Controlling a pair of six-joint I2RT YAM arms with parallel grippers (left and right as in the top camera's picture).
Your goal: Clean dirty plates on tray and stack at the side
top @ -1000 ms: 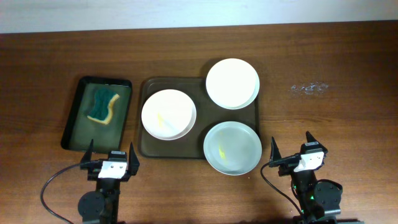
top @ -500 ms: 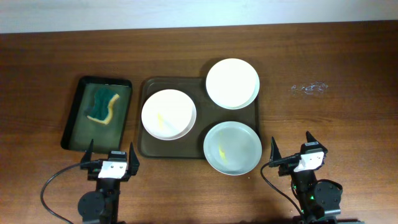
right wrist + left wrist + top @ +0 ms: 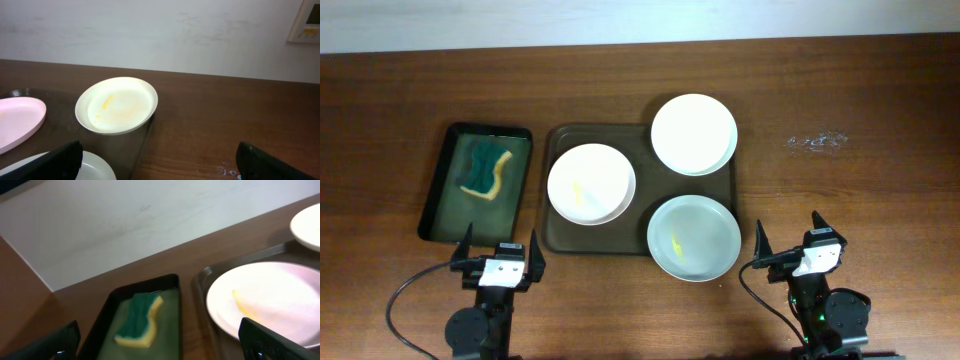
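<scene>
Plates [image 3: 591, 184] sit smeared on the tray [image 3: 558, 238], mid-counter [image 3: 880, 90]. Left hand [image 3: 500, 245] and right hand [image 3: 788, 228] hang spread by the front edge. I'd have the left pinch the sponge [image 3: 485, 170] squarely across its middle.

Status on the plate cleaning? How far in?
Done: nothing. The left plate, grey-blue plate and far plate all sit on the tray, each with yellow smears. In hand: nothing; left gripper and right gripper open, empty, at the near edge. Sponge lies in the small black tray. Left: grab sponge, wipe each, stack beside the tray.
</scene>
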